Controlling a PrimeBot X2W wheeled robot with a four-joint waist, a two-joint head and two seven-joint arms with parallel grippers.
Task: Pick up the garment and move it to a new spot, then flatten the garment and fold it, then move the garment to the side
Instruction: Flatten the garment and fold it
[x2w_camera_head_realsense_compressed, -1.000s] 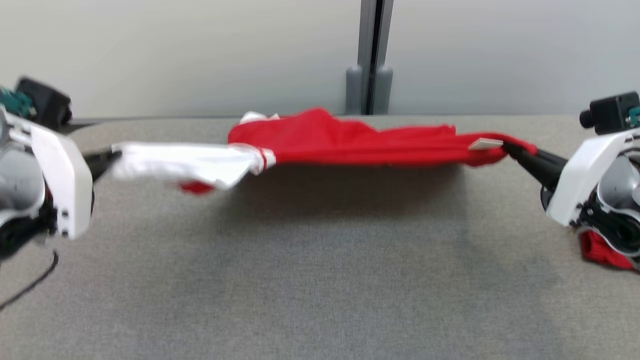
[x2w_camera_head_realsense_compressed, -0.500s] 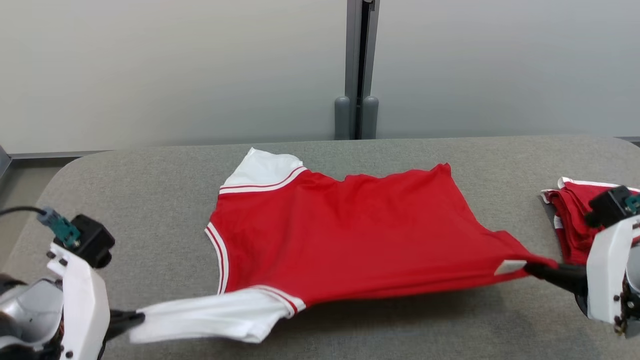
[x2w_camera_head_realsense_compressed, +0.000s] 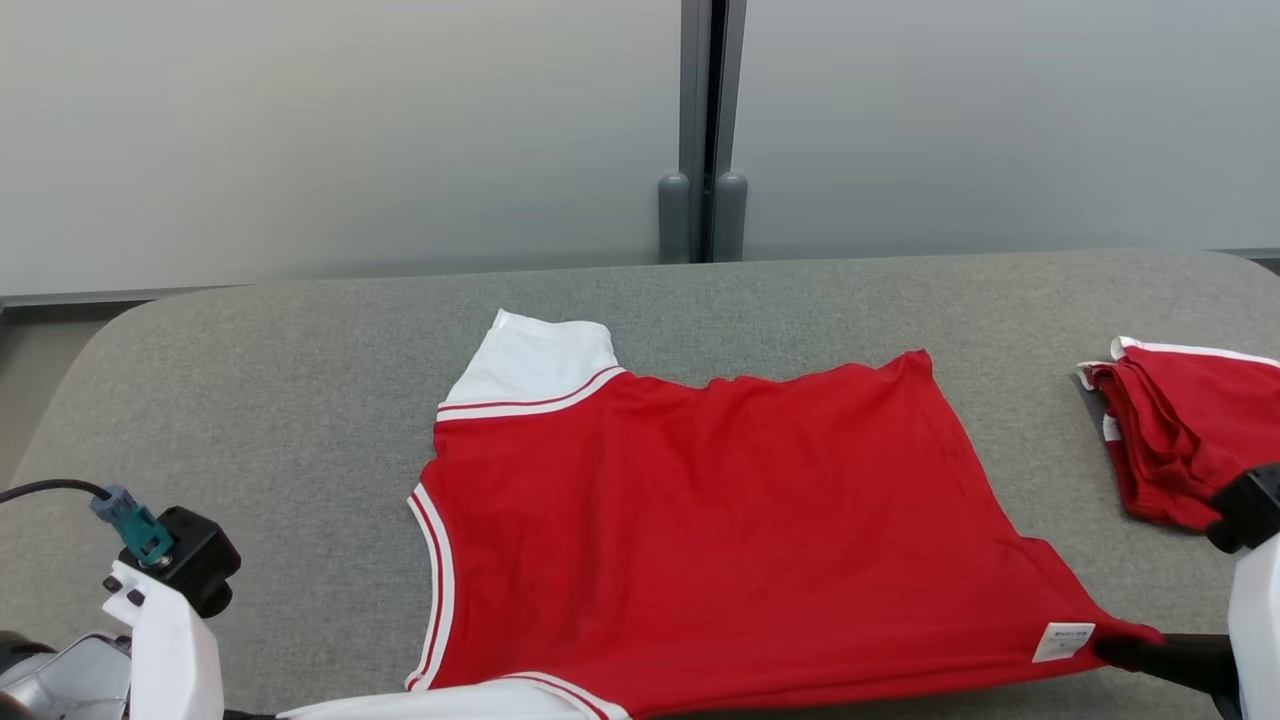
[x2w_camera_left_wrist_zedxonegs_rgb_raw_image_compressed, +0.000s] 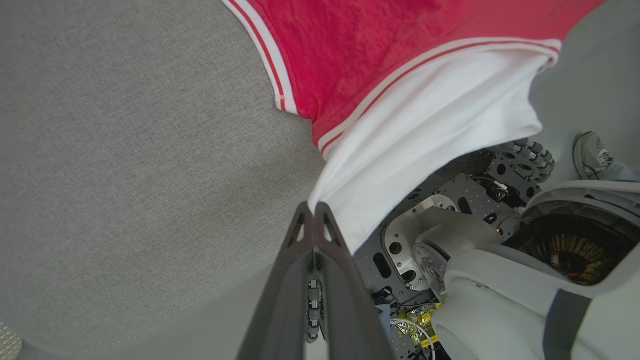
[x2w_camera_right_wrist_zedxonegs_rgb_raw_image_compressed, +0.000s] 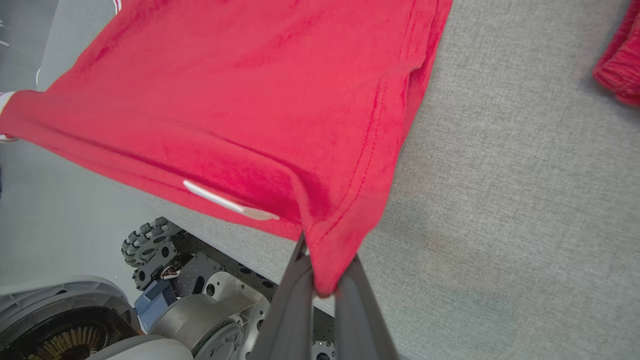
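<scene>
Red fabric with white sleeves makes up the garment (x2w_camera_head_realsense_compressed: 700, 520), which lies spread across the middle of the grey table (x2w_camera_head_realsense_compressed: 250, 380), collar to the left and hem to the right. Its far part rests flat, with the far sleeve (x2w_camera_head_realsense_compressed: 535, 365) lying on the table surface. The near edge is held taut between both arms and reaches past the near table edge. The left gripper (x2w_camera_left_wrist_zedxonegs_rgb_raw_image_compressed: 313, 207) is closed tight on the end of the near sleeve (x2w_camera_left_wrist_zedxonegs_rgb_raw_image_compressed: 440, 115). The right gripper (x2w_camera_right_wrist_zedxonegs_rgb_raw_image_compressed: 325, 270) is closed on the near hem corner (x2w_camera_right_wrist_zedxonegs_rgb_raw_image_compressed: 345, 235), just beside the white label (x2w_camera_head_realsense_compressed: 1063, 641). A pile of folded red clothes (x2w_camera_head_realsense_compressed: 1190, 440) sits at the far right, apart from the garment. Judged from this layout, the flattening step is in hand: the body is nearly smooth, but the near edge is not yet set down. The next move calls for carrying both held points slightly farther onto the table, keeping even tension, lowering them together, and only then releasing, so that no crease forms before folding.
</scene>
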